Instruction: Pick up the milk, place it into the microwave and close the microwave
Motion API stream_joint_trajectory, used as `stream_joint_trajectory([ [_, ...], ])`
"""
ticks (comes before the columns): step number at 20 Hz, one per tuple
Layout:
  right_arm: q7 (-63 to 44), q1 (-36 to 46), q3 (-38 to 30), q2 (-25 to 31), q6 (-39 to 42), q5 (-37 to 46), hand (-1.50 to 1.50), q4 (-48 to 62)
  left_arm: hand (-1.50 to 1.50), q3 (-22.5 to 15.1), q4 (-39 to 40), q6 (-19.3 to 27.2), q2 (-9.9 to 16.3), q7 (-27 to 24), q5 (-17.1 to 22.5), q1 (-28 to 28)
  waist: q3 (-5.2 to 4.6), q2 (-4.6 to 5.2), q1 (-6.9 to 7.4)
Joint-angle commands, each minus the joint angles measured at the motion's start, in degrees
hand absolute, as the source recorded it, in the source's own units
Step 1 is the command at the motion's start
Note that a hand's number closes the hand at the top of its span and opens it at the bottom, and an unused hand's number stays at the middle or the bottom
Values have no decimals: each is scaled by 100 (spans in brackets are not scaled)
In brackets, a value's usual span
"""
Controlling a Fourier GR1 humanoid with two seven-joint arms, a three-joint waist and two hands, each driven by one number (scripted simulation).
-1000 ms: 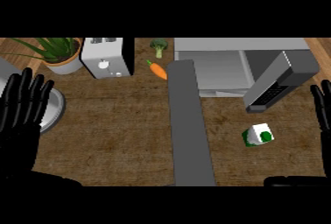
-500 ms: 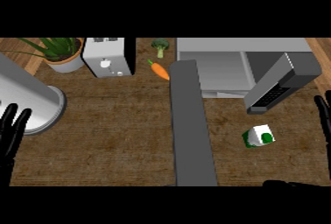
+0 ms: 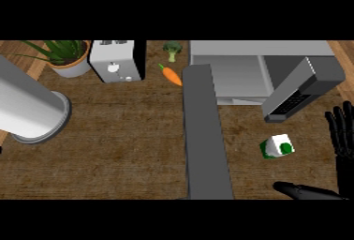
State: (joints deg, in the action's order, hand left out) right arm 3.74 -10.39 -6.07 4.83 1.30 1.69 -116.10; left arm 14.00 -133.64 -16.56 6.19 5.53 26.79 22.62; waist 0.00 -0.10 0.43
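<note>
The milk (image 3: 278, 146) is a small white carton with a green mark, lying on the wooden counter (image 3: 124, 154) just below the microwave's control panel. The grey microwave (image 3: 242, 65) stands at the back right with its cavity showing. My right hand (image 3: 342, 140) shows at the right edge, to the right of the milk and apart from it. Its fingers are straight and its thumb (image 3: 304, 191) lies along the lower edge. Nothing is in that hand. My left hand does not show.
A long grey bar (image 3: 204, 136) runs down the counter's middle, left of the milk. A large grey cylinder (image 3: 27, 108) fills the left side. At the back stand a potted plant (image 3: 66, 58), a toaster (image 3: 114, 61), broccoli (image 3: 171, 48) and a carrot (image 3: 171, 75).
The left hand moved outward and down; it has left the view, and the right one shows only at the edge. The grey cylinder was uncovered at the left. The milk stayed put.
</note>
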Motion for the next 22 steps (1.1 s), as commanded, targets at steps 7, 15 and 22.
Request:
stream_joint_trajectory([
  [7,1192,116,-620,-35,-278,266,-150,2020,-150,329,-202,-681,-287,-356,402,739,3,6,26],
  [15,2374,147,-1033,240,-56,221,-150,3807,-150,710,-543,-849,-121,-10,1146,1024,9,4,60],
  [22,3069,641,-1112,338,-226,465,-150,5165,-150,1299,-663,-994,116,115,1778,1213,7,1,59],
])
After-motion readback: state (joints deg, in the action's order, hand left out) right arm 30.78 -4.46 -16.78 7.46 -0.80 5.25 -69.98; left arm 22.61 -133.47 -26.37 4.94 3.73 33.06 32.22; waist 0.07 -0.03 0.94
